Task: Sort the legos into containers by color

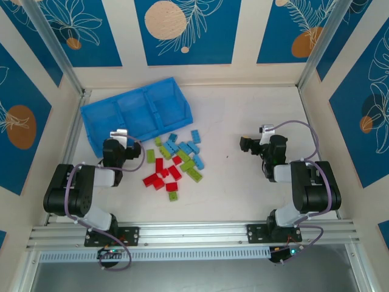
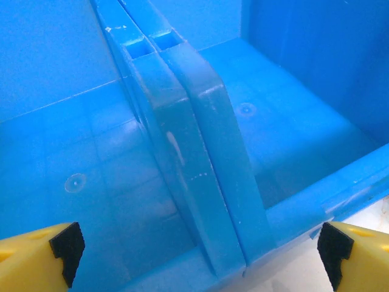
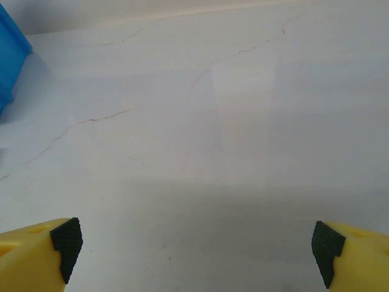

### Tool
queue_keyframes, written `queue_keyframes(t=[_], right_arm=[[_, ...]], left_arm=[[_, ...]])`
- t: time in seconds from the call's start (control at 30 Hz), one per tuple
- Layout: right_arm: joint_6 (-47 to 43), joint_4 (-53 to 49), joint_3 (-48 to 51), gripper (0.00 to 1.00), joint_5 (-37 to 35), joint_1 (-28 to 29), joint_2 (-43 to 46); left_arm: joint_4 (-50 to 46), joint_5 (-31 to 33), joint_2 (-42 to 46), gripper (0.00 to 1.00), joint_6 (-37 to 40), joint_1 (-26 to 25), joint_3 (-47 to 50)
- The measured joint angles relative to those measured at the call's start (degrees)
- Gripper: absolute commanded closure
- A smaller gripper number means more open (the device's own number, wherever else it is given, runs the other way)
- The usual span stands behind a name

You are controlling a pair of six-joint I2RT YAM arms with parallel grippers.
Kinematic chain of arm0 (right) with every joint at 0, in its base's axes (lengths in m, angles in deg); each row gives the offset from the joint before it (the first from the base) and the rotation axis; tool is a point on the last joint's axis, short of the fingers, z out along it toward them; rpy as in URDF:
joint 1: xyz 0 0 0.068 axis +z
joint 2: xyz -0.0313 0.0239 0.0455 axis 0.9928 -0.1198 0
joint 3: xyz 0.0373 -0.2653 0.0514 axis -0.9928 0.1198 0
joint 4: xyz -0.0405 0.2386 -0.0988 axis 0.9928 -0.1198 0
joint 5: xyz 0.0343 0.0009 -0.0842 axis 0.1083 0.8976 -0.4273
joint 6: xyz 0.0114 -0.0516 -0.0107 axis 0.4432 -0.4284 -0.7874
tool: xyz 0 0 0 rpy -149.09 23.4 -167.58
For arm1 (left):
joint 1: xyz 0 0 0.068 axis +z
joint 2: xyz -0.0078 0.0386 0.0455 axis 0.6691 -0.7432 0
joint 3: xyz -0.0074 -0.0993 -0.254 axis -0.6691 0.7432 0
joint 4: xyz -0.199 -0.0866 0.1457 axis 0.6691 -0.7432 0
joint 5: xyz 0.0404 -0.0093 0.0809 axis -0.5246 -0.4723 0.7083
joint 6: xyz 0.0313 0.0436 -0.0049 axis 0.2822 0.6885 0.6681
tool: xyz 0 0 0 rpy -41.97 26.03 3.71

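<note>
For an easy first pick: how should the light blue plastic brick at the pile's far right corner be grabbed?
Take the light blue plastic brick across its long sides, from straight above: it lies flat on the white table, seemingly apart from the others, leaving room for jaws.

The white table (image 1: 243,109) carries a blue three-compartment bin (image 1: 143,131) at far left, set at an angle to the table edges. The legos (image 1: 176,159) lie loose on the surface just near-right of the bin: red bricks (image 1: 163,174) nearest, light blue bricks (image 1: 182,146) farther back, and yellow-green bricks (image 1: 188,164) scattered among both.
</note>
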Motion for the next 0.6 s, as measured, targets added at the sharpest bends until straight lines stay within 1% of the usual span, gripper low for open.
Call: queue_keyframes(t=[0.6], right_arm=[[0.02, -0.39, 0.0, 0.01, 0.15, -0.11, 0.22]], left_arm=[[0.02, 0.0, 0.0, 0.0, 0.0, 0.0, 0.0]])
